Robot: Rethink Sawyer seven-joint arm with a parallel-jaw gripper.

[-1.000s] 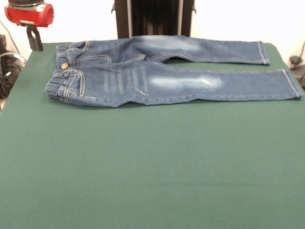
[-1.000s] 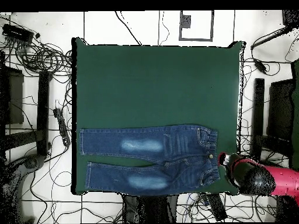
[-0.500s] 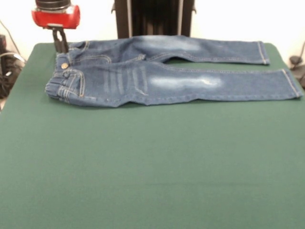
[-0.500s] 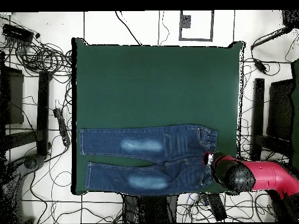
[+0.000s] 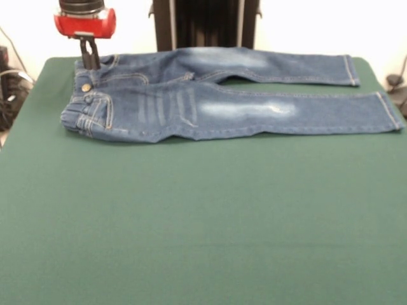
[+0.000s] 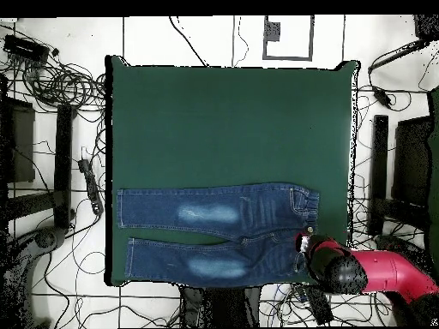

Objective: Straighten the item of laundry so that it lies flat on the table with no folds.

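The small blue denim jeans (image 5: 222, 108) lie spread on the dark green table (image 5: 203, 222), near its far edge. The waistband is at the left and both legs stretch to the right. The near waistband corner is a little bunched. The brass button (image 5: 86, 88) shows. My gripper (image 5: 91, 63), under a red wrist, hangs over the far half of the waistband, clear of the denim. In the overhead view the jeans (image 6: 223, 231) lie along the table's (image 6: 231, 120) bottom edge, and the gripper (image 6: 302, 244) is at their right end.
The black pedestal (image 5: 205, 24) stands behind the jeans at the table's far side. Tangled cables (image 6: 51, 77) and black stands (image 6: 377, 163) surround the table on the floor. The jeans' far leg ends close to the table's edge.
The gripper has moved from just beside the waistband to over the far half of the waistband of the jeans. The jeans have not moved.
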